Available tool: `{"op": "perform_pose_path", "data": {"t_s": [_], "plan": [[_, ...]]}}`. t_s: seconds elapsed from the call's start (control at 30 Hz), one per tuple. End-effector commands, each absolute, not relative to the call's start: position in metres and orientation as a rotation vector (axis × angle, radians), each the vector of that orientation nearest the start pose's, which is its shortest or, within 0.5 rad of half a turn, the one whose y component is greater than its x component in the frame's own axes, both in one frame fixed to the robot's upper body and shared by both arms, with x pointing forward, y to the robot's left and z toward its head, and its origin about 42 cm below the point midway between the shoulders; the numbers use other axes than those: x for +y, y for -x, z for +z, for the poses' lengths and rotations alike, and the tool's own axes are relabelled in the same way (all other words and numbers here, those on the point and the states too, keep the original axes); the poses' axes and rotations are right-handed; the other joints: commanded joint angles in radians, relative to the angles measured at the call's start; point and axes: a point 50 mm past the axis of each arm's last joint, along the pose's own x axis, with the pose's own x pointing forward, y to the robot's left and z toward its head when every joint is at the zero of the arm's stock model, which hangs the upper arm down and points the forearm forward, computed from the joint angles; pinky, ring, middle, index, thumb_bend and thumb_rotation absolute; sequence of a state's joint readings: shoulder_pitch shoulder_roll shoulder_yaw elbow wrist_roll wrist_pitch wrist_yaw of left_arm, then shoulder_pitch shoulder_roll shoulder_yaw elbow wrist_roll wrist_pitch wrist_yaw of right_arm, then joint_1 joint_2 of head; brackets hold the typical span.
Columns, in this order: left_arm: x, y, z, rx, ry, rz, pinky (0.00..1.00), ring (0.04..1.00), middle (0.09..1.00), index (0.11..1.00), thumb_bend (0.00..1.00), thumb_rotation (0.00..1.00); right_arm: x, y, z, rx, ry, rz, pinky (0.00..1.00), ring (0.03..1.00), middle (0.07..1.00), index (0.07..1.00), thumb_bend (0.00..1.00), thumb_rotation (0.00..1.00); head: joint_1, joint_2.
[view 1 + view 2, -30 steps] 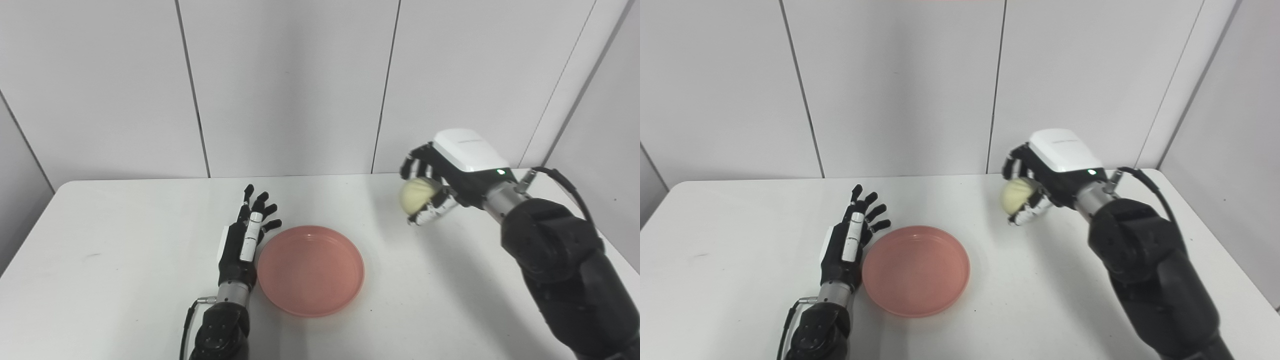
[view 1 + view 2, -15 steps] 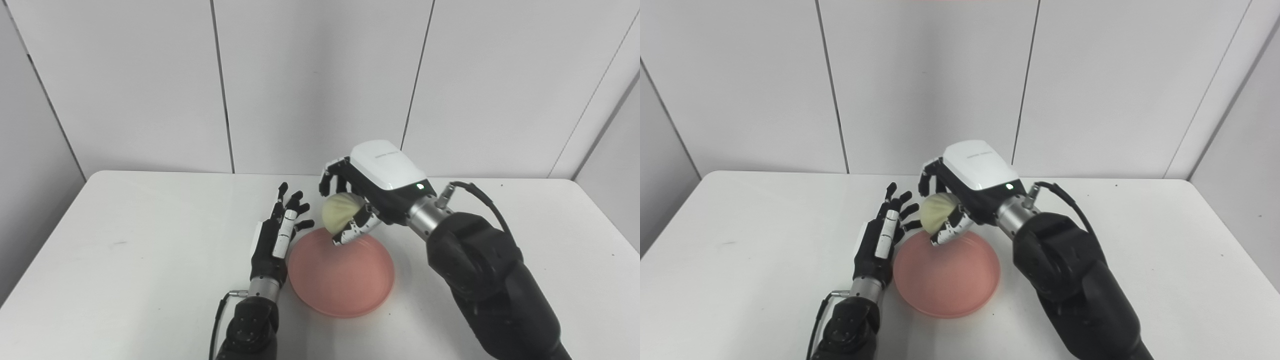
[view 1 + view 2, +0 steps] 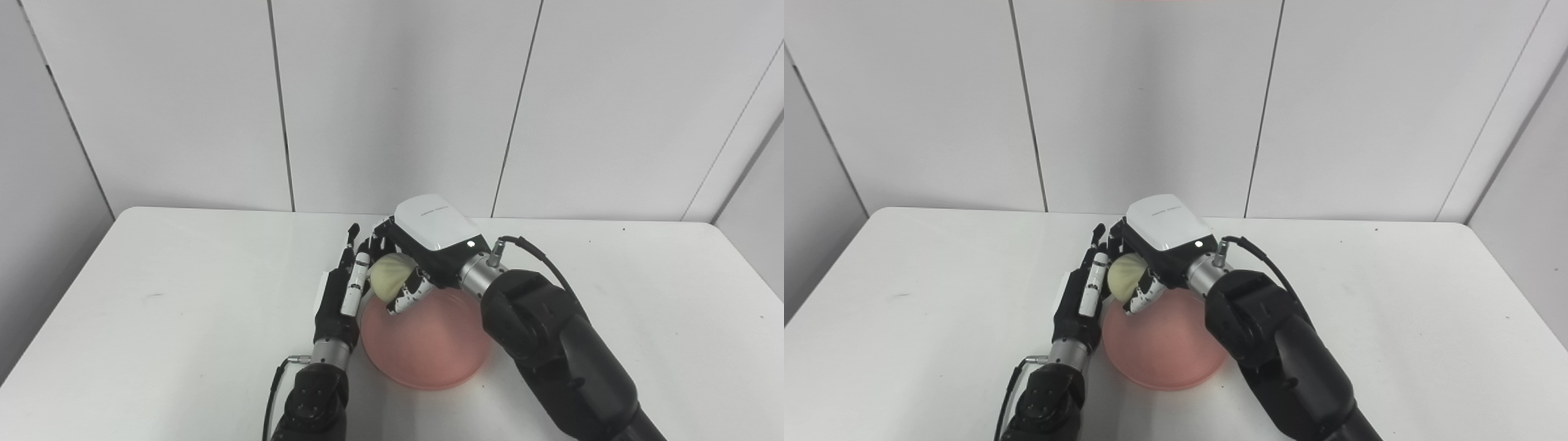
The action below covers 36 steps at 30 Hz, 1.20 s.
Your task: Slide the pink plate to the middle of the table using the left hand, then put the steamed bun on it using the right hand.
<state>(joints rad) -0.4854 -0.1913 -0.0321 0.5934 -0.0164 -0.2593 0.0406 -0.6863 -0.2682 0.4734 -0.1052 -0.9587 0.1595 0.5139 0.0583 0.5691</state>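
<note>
Centre of the frame: pink plate (image 3: 429,349) flat on the white tabletop (image 3: 184,318), right hand (image 3: 422,257) over its upper-left rim with fingers (image 3: 404,298) curled round the pale steamed bun (image 3: 387,277), gripping it, bun raised above the rim and not yet resting on the dish. Just left of the plate, left hand (image 3: 340,294) edge-on along the rim, fingers straight and apart, holding nothing, very close to the bun and the right hand; touching or not, impossible to tell from either view. Step in hand, as a judgement: setting the bun down. To do it well: carry the bun a little toward lower right of the frame so it sits over the plate's flat floor rather than the rim, lower until the underside meets the dish, then open gently and all at once so the soft round bun neither sticks nor rolls. Best to keep clear of the left hand, crowded against the same side, and to lift straight up afterwards without nudging the plate off its central spot
</note>
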Motion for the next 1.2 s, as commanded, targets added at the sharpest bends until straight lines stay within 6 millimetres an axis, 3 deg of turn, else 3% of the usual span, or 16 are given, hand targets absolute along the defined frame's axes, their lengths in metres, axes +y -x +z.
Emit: {"op": "perform_pose_path", "data": {"t_s": [0.0,0.3,0.5,0.63,0.77,0.9,0.97,1.0,1.07,1.1,1.17], "plan": [[0.075,-0.392,0.093,-0.041,0.162,-0.177,0.67,0.839,0.935,1.0,0.84,0.89,-0.101,-0.406,0.305,-0.543,1.478,0.518,0.21,0.301,0.41,0.496,0.53,0.0,-0.004,0.005],[0.082,-0.391,0.094,-0.026,0.159,-0.172,0.69,0.836,0.96,1.0,0.84,0.89,-0.101,-0.414,0.28,-0.472,1.535,0.595,0.24,0.317,0.401,0.496,0.53,0.0,-0.032,0.016],[0.082,-0.391,0.095,-0.025,0.18,-0.174,0.71,0.851,0.93,1.0,0.86,0.85,-0.106,-0.417,0.272,-0.422,1.573,0.651,0.22,0.305,0.401,0.502,0.53,0.0,-0.035,0.018],[0.082,-0.391,0.096,-0.025,0.164,-0.173,0.69,0.844,0.927,1.0,0.84,0.87,-0.111,-0.417,0.27,-0.379,1.594,0.691,0.31,0.38,0.432,0.499,0.53,0.0,-0.038,0.019],[0.082,-0.391,0.096,-0.03,0.161,-0.169,0.68,0.838,0.915,1.0,0.83,0.88,-0.115,-0.417,0.269,-0.339,1.613,0.727,0.3,0.365,0.414,0.51,0.53,0.0,-0.039,0.021],[0.082,-0.391,0.097,-0.028,0.169,-0.168,0.69,0.835,0.909,1.0,0.8,0.88,-0.119,-0.417,0.269,-0.307,1.616,0.735,0.37,0.46,0.448,0.514,0.53,0.01,-0.041,0.022],[0.083,-0.391,0.097,-0.028,0.167,-0.169,0.68,0.835,0.91,1.0,0.79,0.88,-0.121,-0.417,0.27,-0.289,1.617,0.735,0.41,0.503,0.567,0.499,0.52,0.13,-0.041,0.022],[0.083,-0.392,0.096,-0.028,0.168,-0.169,0.68,0.835,0.911,1.0,0.78,0.88,-0.123,-0.416,0.272,-0.28,1.626,0.734,0.48,0.574,0.637,0.583,0.76,0.27,-0.042,0.022],[0.084,-0.392,0.096,-0.028,0.165,-0.169,0.68,0.836,0.911,1.0,0.78,0.87,-0.124,-0.415,0.275,-0.266,1.642,0.729,0.52,0.615,0.671,0.637,0.9,0.36,-0.042,0.021],[0.084,-0.392,0.096,-0.029,0.163,-0.169,0.67,0.834,0.91,1.0,0.8,0.87,-0.125,-0.414,0.277,-0.259,1.648,0.727,0.59,0.674,0.717,0.688,0.96,0.42,-0.042,0.021],[0.085,-0.391,0.096,-0.029,0.16,-0.17,0.68,0.832,0.91,1.0,0.82,0.86,-0.126,-0.413,0.28,-0.252,1.655,0.716,0.64,0.713,0.749,0.721,0.99,0.46,-0.042,0.023]]}}
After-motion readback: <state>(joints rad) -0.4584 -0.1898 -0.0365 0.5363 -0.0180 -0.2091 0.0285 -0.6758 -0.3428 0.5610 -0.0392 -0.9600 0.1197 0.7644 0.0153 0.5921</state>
